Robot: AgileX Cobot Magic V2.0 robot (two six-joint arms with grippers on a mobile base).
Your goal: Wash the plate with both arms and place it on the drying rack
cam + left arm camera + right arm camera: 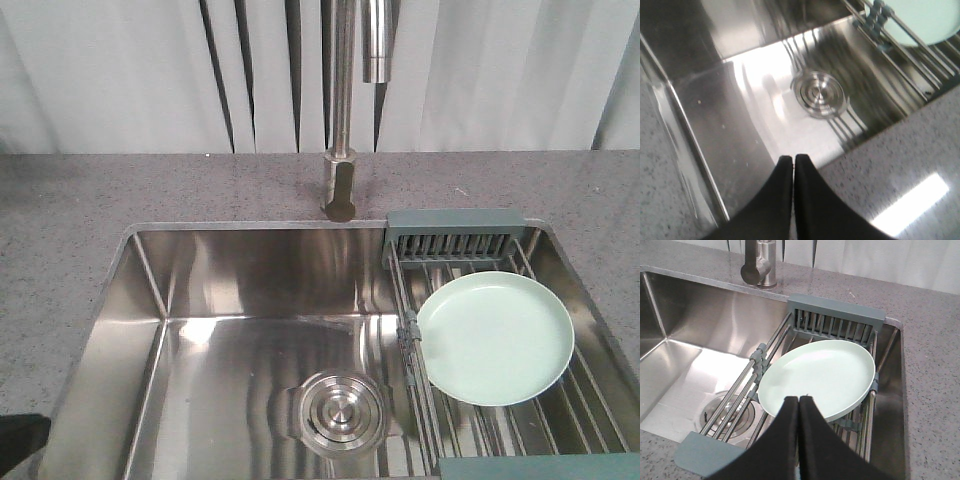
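The pale mint-green plate (pixel 495 338) lies flat on the steel bars of the drying rack (pixel 455 235), across the right end of the sink. From the right wrist view the plate (pixel 820 377) fills the rack (pixel 835 315), and my right gripper (pixel 798 400) hovers over the plate's near rim, shut with nothing between its fingers. My left gripper (pixel 793 159) is also shut and empty, above the sink's front edge, left of the drain. The plate (pixel 925 20) shows only at the top right of the left wrist view. Only the left gripper's jaws appear in the front view.
The steel sink basin (pixel 200 290) has a round drain (pixel 340 412) in its floor. A steel faucet (pixel 345 100) stands behind it on the speckled grey counter (pixel 80 200). A black part (pixel 20 440) shows at the front view's bottom left corner.
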